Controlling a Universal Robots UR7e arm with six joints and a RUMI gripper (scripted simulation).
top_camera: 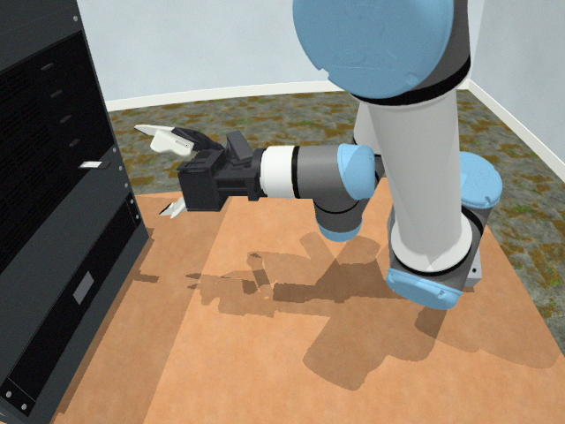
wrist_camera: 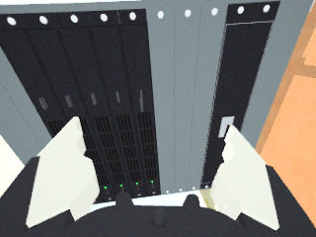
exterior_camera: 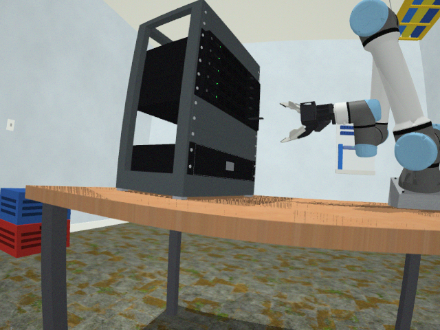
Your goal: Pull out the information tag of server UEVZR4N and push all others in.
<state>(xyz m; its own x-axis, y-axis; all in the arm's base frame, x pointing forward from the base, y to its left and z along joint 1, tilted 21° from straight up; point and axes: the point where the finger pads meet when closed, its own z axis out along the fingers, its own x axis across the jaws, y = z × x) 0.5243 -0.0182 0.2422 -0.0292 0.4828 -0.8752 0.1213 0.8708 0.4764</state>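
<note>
The rack [top_camera: 98, 196] [exterior_camera: 220, 128] [wrist_camera: 185, 99] stands upright on the table [top_camera: 228, 351] [exterior_camera: 141, 205]. One information tag [top_camera: 92, 164] [exterior_camera: 256, 118] [wrist_camera: 141, 100] sticks out from the lowest of the upper servers; its white top shows in the top view, but the print is unreadable. Above it, the other servers' tags [top_camera: 73, 142] [wrist_camera: 118, 97] look flush or nearly so with the front. How far the pulled tag is from its stop I cannot tell. My gripper [top_camera: 149, 170] [exterior_camera: 281, 122] [wrist_camera: 155, 121] is open and empty, in front of the rack and clear of the tag, jaws one above the other.
A dark bottom unit [top_camera: 43, 337] [exterior_camera: 210, 163] [wrist_camera: 242, 74] with a grey label [top_camera: 83, 288] [exterior_camera: 229, 166] [wrist_camera: 226, 126] sits low in the rack. Grey blank panels lie between it and the servers. Blue and red crates [exterior_camera: 26, 236] stand beyond the table.
</note>
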